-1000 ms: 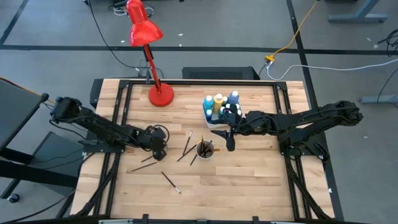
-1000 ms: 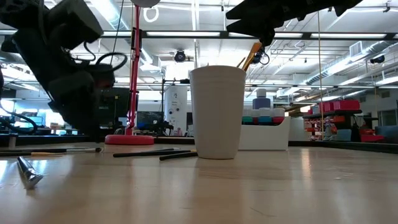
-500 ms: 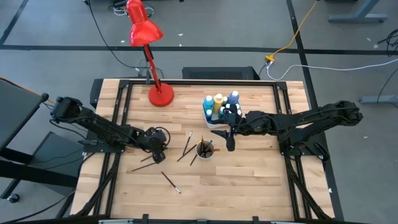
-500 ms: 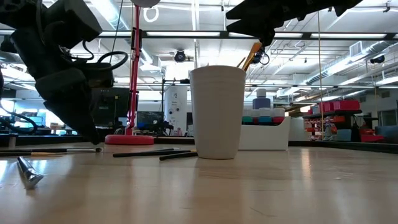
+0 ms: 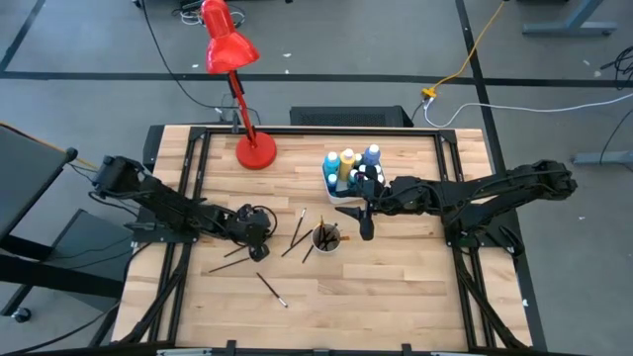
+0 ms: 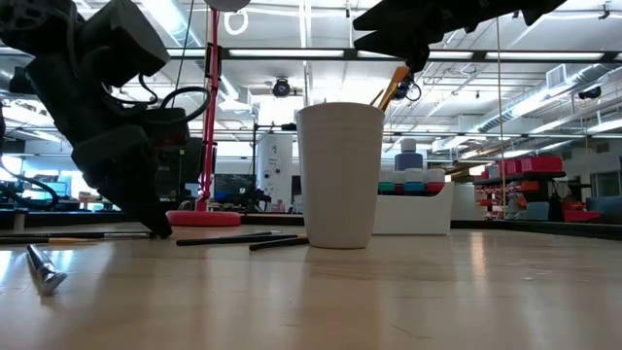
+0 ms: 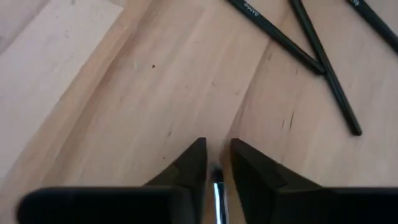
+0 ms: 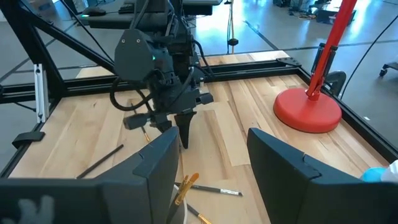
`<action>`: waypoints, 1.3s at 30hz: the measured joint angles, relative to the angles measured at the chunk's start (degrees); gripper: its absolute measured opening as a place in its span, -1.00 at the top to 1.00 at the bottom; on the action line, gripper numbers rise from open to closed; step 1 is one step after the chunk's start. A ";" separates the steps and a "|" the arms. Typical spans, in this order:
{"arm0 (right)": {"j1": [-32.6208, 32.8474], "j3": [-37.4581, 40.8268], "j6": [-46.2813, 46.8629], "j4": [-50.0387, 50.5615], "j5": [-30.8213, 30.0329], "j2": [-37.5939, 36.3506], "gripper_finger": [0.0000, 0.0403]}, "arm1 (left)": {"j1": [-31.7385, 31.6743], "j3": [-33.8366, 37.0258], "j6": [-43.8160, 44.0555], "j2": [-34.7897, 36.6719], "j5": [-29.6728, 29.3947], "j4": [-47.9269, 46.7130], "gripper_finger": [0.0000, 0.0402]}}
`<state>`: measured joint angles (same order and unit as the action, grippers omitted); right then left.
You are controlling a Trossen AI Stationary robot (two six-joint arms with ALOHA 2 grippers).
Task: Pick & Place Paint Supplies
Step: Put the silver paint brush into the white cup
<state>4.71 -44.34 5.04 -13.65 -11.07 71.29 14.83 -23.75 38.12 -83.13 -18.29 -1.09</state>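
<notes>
Nearest in the low view, a loose brush (image 6: 44,269) is seen lying on the bench (image 5: 396,287), and behind it the left pincer (image 7: 214,165) is set tip-down on the wood, its narrowly parted fingers closing about the metal end of another brush (image 7: 217,199); should that thin handle be caught off-centre, it could be pinched askew or flicked away. Farther back, the right pincer (image 8: 211,165) is held open and level above the white cup (image 6: 338,175) of brushes, beside the tray of paint bottles (image 5: 350,168).

1 red lamp (image 5: 237,69); 1 white cup (image 6: 338,175); 2 arms
</notes>
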 joint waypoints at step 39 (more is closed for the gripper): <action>0.02 -0.04 1.56 0.68 0.00 0.02 0.03 | -0.09 -37.44 -43.54 6.25 1.08 14.53 0.99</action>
<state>4.73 -44.38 6.60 -12.98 -11.07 71.31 14.74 -61.19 -5.42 -76.88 -17.21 13.44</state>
